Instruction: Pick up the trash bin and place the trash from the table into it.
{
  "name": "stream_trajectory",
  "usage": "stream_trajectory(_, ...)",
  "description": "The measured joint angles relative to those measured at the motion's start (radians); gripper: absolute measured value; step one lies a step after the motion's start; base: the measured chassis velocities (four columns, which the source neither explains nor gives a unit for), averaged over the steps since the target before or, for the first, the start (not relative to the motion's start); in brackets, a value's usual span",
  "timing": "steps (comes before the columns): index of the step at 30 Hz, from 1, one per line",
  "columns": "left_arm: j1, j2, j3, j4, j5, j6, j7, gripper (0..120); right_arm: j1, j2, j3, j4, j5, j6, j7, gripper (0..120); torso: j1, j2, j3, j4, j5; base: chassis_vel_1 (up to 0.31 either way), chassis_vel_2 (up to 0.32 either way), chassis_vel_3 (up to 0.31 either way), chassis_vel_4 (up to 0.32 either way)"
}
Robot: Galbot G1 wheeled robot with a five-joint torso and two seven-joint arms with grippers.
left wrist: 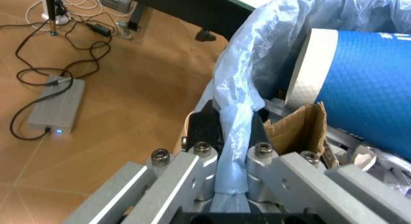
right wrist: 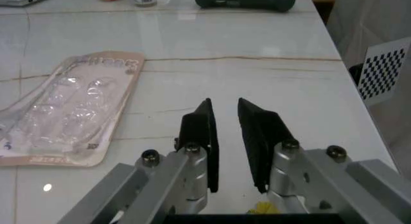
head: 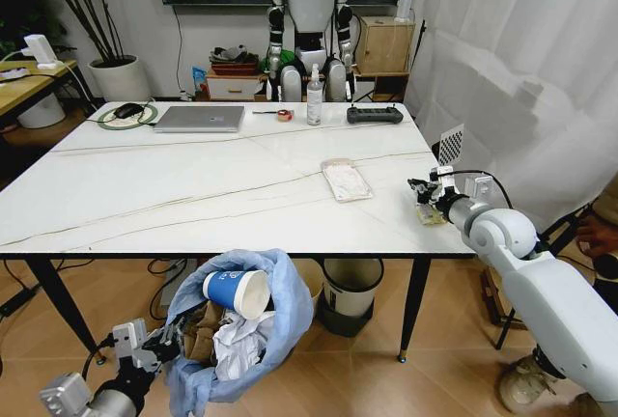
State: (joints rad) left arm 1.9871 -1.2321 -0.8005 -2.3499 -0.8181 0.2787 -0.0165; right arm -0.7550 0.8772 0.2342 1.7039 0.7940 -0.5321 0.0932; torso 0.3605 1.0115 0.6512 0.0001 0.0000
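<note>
The large white marble-look table (head: 193, 195) with black edge and slim legs spans the middle of the head view. Below its front edge, at lower centre, hangs the small trash bin (head: 253, 340) lined with a crinkly light-blue plastic bag; inside lie a blue-and-white paper cup (head: 236, 291) on its side, crumpled white tissues (head: 241, 347) and brown cardboard (head: 200, 340). The left gripper (head: 159, 342), at lower left, is pressed together on the bin's bagged rim; the left wrist view shows its dark fingers (left wrist: 207, 126) pinching the blue plastic between them. The right gripper (head: 425, 197), at right centre, sits at the table's right edge with a small crumpled wrapper (head: 426, 212) at its fingers; in the right wrist view its jaws stand narrowly apart. A flat clear plastic packet (head: 346, 180) with a pale card backing lies on the tabletop just left of that gripper.
</note>
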Motion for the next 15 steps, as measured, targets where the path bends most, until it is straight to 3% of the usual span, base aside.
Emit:
stream_trajectory(3,-0.003,0.003,0.003,0.002,0.000,0.001,0.000,0,-0.016,-0.012,0.006,0.041,0.015,-0.016,0.027,24,0.000,0.000,0.000,0.0000,-0.0002,0.000,0.000,0.000,0.000)
stream_trajectory(5,-0.007,0.008,0.004,0.004,-0.002,0.002,-0.001,0,-0.033,-0.022,0.008,0.074,0.023,-0.025,0.057,35,0.000,0.000,0.000,-0.0003,0.0000,0.000,0.000,0.000,0.000)
stream_trajectory(14,-0.006,0.015,-0.001,0.000,-0.011,0.003,-0.003,0,-0.001,-0.021,-0.009,0.021,0.018,-0.023,0.046,64,0.000,0.000,0.000,0.0000,0.0000,0.000,0.000,0.000,0.000)
stream_trajectory(15,-0.004,0.015,-0.001,-0.001,-0.011,0.003,-0.003,0,0.020,-0.024,-0.022,-0.004,0.025,-0.041,0.042,77,0.000,0.000,0.000,-0.0002,0.0002,0.000,0.000,0.000,0.000)
